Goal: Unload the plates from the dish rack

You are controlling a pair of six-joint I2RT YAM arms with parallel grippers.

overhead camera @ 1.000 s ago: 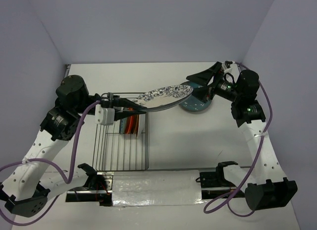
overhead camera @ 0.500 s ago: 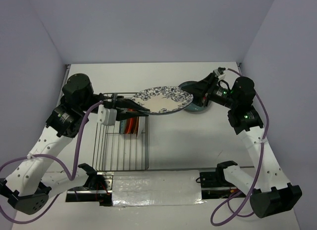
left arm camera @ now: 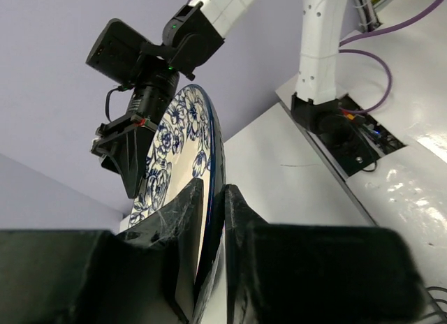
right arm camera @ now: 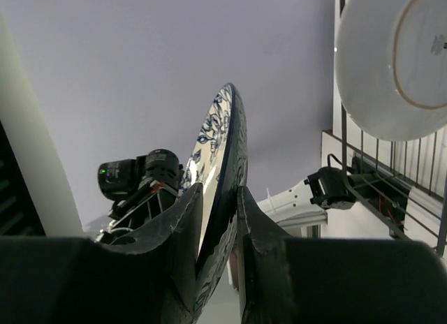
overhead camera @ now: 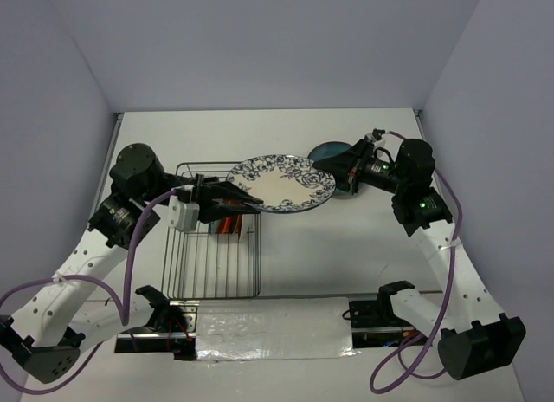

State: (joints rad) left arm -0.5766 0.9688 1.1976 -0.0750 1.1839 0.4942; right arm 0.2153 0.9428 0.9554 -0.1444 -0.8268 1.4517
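A white plate with a blue floral rim (overhead camera: 281, 183) hangs tilted above the table, just right of the dish rack (overhead camera: 186, 263). My left gripper (overhead camera: 245, 198) is shut on its left rim, and the left wrist view shows that rim (left arm camera: 211, 163) pinched between the fingers. My right gripper (overhead camera: 329, 171) is shut on the opposite rim, with the plate's edge (right arm camera: 230, 139) running between its jaws. Red and orange plates (overhead camera: 227, 223) stand upright in the rack's far end. The pale underside of another plate (right arm camera: 391, 52) shows beside the rack wires (right arm camera: 391, 172).
A dark teal plate (overhead camera: 331, 149) lies flat on the table behind my right gripper. Purple-grey walls close in the back and both sides. Black arm mounts (overhead camera: 381, 311) and a taped strip run along the near edge.
The right gripper has come in from the far right, open, and closed on the floral plate's right rim. The plate has turned its face more toward the top camera and shifted slightly nearer, still held on the left.
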